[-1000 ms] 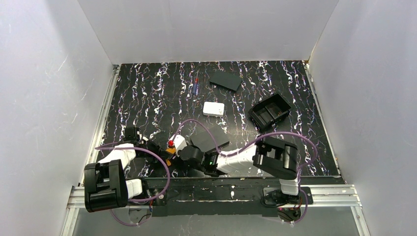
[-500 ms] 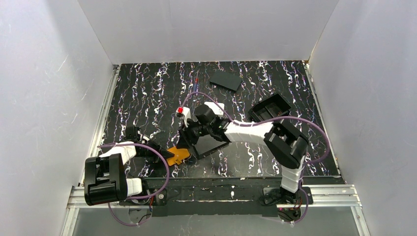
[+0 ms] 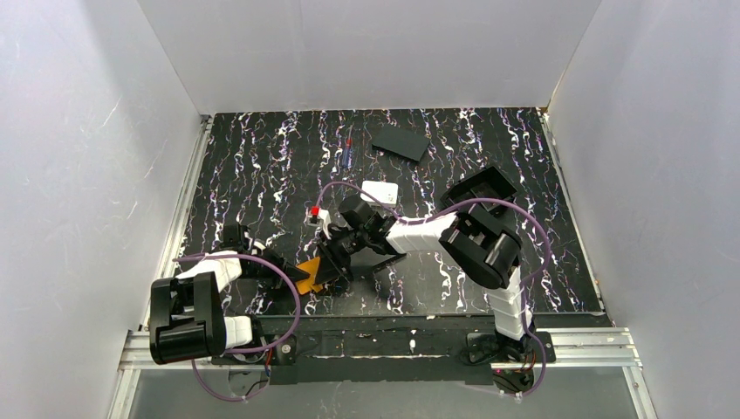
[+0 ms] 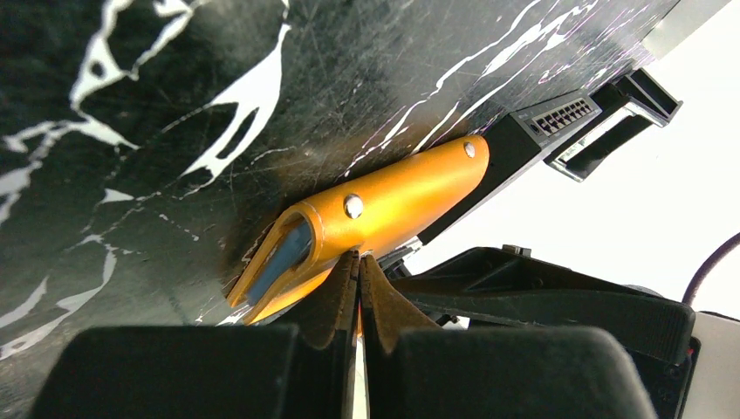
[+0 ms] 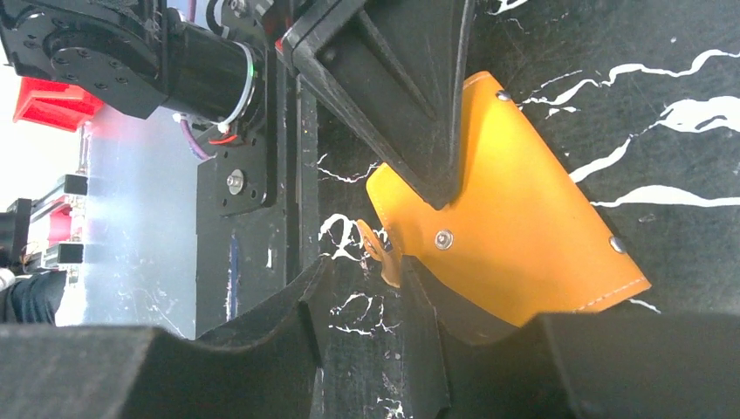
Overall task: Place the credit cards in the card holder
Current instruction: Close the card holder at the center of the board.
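The orange holder (image 3: 307, 274) is at the near left of the counter (image 3: 262, 175). My left tool (image 4: 358, 269) is pinched tight on its edge. My right tool (image 5: 359, 292) is beside it, fingers apart, one on each side of the little tab (image 5: 376, 249).

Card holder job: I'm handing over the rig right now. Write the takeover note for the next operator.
Left hand: shut, pinching the edge of the orange card holder, at the near left of the table.
Right hand: open, fingers either side of the holder's clasp tab, no grip yet.
White box: flat on the table, further back.
Done: holder pinned.
Left: close the clasp tab. A blue-grey card is visible inside.
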{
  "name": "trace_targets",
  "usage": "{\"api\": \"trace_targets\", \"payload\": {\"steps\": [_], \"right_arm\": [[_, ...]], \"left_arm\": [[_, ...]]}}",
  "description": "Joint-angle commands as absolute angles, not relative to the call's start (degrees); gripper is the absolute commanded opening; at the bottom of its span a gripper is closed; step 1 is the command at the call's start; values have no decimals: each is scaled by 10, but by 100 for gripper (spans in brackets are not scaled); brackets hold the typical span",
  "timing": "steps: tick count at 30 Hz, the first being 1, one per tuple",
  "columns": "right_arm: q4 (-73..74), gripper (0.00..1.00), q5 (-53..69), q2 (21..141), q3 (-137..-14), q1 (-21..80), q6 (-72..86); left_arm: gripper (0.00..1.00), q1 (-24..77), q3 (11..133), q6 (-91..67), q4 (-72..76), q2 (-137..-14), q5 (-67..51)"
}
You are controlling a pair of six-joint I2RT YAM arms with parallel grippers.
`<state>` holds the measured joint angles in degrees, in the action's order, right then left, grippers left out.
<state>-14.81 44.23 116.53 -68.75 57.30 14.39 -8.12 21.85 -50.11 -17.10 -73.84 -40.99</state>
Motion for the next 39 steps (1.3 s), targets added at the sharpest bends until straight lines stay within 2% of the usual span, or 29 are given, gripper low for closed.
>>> {"api": "trace_targets", "payload": {"steps": [1,12,21,24,27,39], "right_arm": [[-187,43,463,1176,-704,580,155],[-211,30,465,1195,-710,581,172],[-229,28,462,1195,-708,582,185],[-231,20,463,1196,-708,582,186],[-228,1,468,1196,-707,582,187],[-221,1,325,1115,-616,573,179]], "left_arm": [[0,-77,214,-483,-192,-754,-356],[0,-77,211,-483,-190,-755,-353],[0,-77,209,-483,-187,-756,-352],[0,-77,209,-483,-187,-755,-351],[0,-77,208,-484,-188,-754,-348],[0,-77,207,-483,-191,-749,-344]]}}
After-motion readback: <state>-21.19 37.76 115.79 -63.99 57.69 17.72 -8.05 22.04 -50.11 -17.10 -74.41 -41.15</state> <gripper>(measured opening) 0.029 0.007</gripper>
